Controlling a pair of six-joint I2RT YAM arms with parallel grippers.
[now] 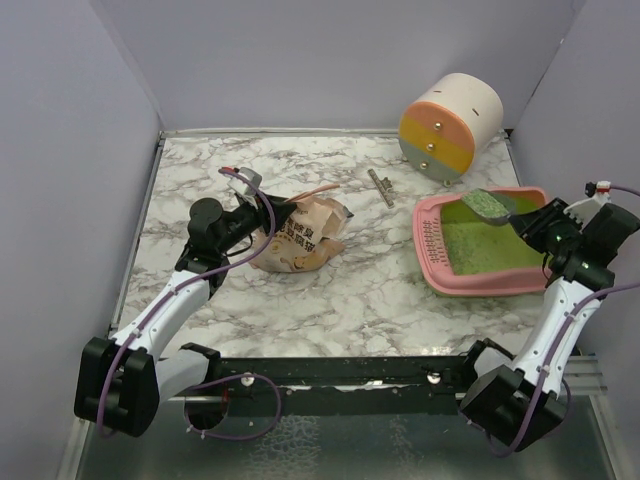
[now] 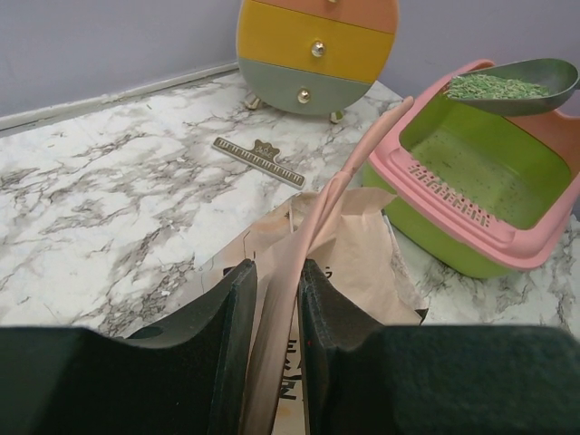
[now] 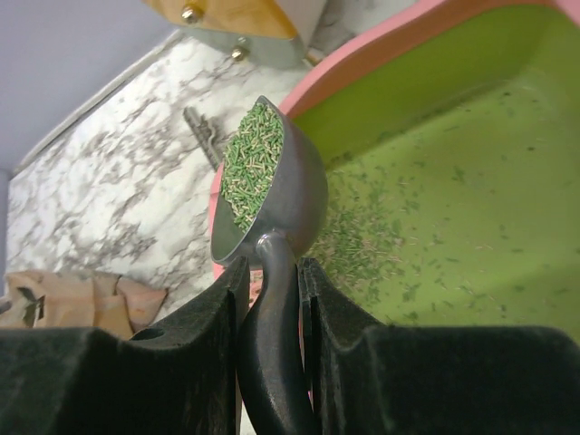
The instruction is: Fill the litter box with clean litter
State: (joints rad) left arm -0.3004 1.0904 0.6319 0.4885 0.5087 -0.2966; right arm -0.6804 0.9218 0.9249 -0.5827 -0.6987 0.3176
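Observation:
The pink litter box (image 1: 432, 250) with its lime-green inside stands at the right. A thin layer of clean litter (image 1: 487, 250) covers part of its floor (image 3: 453, 199). My right gripper (image 3: 272, 281) is shut on the handle of a silver scoop (image 3: 288, 186). The scoop is heaped with green granules (image 3: 251, 165) and hangs over the box. My left gripper (image 2: 276, 281) is shut on the folded top edge of the tan paper bag (image 2: 362, 245), which lies crumpled left of centre (image 1: 300, 243).
A round cream drum (image 1: 450, 125) with orange, yellow and grey drawers stands at the back right, just behind the box. A small metal clip (image 1: 381, 187) lies on the marble between bag and drum. Purple walls close in both sides and the back.

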